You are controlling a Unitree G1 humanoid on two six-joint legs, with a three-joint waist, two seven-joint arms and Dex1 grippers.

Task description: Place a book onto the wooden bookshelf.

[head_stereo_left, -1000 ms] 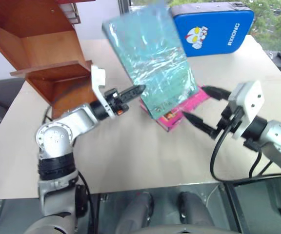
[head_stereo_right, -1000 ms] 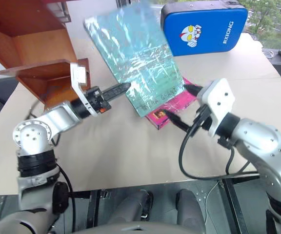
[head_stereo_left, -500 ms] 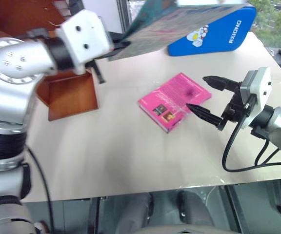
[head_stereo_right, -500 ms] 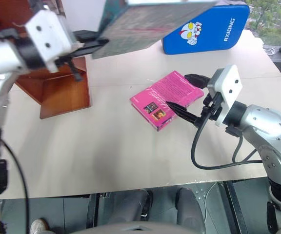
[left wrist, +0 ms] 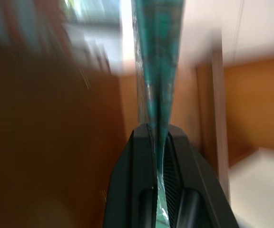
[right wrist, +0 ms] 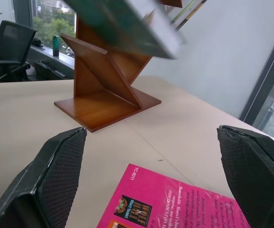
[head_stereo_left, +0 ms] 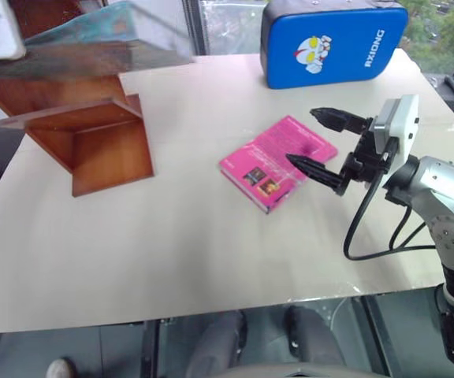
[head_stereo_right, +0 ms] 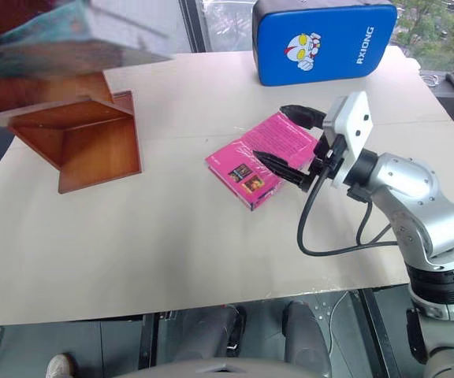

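One book (head_stereo_left: 85,47), the teal-green one, is clamped by its edge in the left gripper (left wrist: 159,142) and held nearly flat above the wooden bookshelf (head_stereo_left: 101,134); a second ago it stood tilted over the pink book (head_stereo_left: 278,161) at mid-table. The bare table (head_stereo_left: 172,252) lies wide around the shelf's base. The right gripper (head_stereo_left: 321,142), fingers spread wide and holding nothing, hovers level over the pink book's right edge, nearer than before, short of the blue case (head_stereo_left: 333,43).

- The book (head_stereo_left: 85,43) is up off the pink book (head_stereo_left: 278,161), now flat above the bookshelf (head_stereo_left: 93,130).
- The right gripper (head_stereo_left: 315,142) sits nearer the pink book.
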